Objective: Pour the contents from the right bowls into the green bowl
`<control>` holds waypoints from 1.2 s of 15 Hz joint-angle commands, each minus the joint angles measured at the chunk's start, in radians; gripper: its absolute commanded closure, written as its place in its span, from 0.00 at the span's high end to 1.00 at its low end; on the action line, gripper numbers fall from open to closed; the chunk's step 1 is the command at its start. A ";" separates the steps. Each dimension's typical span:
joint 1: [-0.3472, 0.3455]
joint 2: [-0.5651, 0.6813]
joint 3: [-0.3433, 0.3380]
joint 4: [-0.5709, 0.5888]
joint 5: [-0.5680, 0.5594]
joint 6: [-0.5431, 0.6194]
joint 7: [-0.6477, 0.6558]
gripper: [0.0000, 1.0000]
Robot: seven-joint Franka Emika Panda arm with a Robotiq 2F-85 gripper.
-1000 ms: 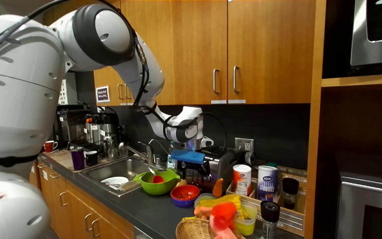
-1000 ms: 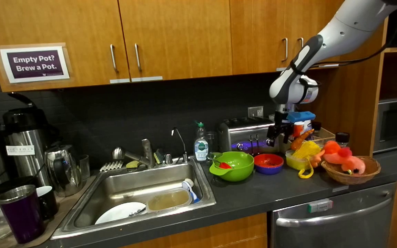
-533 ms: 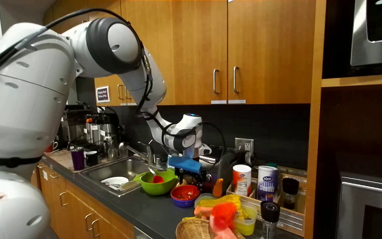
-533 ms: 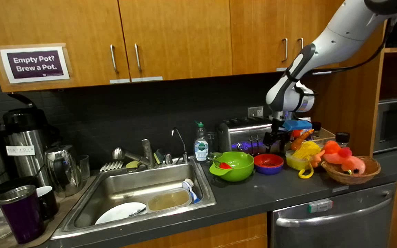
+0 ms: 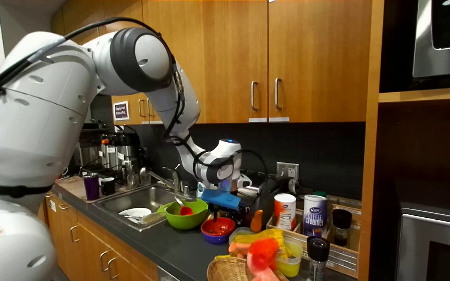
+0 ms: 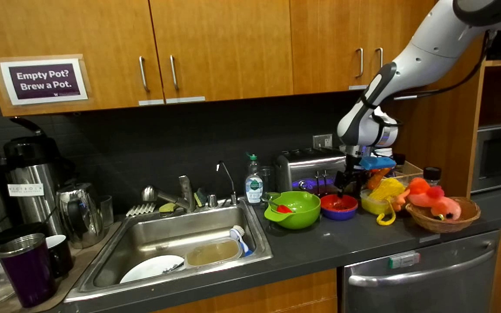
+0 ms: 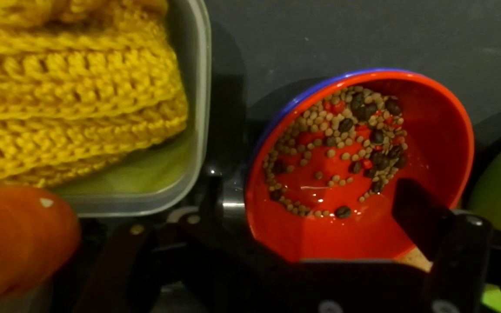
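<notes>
The bright red bowl [image 5: 218, 224] sits nested in the blue bowl [image 5: 215, 238] on the counter, in both exterior views. In the wrist view, the red bowl [image 7: 320, 174] holds small tan grains, dark beans and red bits; only a rim sliver of the blue bowl [image 7: 296, 100] shows. The lime-green bowl [image 6: 296, 217] stands beside them with a red spoon [image 6: 284, 209] in it. My gripper [image 7: 322, 202] is open above the bowls. One of its fingers [image 7: 420, 213] reaches over the red bowl's inside; the other is at its opposite side, outside the rim.
A plastic tub [image 7: 198, 143] with a yellow knitted thing [image 7: 76, 100] and an orange carrot-like toy [image 6: 379, 174] stands beside the bowls. A toaster [image 6: 315, 167] is behind. A wicker basket [image 6: 444, 221] with a pink plush and the sink [image 6: 168, 234] flank the area.
The arm has come down, and the open gripper is now lower, at the red bowl. The bowls have not moved.
</notes>
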 commanded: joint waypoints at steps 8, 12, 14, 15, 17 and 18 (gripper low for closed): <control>-0.050 0.047 0.039 0.040 0.029 0.006 -0.067 1.00; -0.054 0.064 0.048 0.056 0.024 0.005 -0.066 1.00; -0.057 0.076 0.053 0.065 0.025 0.006 -0.068 1.00; -0.055 0.080 0.053 0.069 0.022 0.003 -0.064 1.00; -0.056 0.087 0.054 0.075 0.019 0.004 -0.063 1.00; -0.055 0.090 0.055 0.078 0.018 0.003 -0.061 1.00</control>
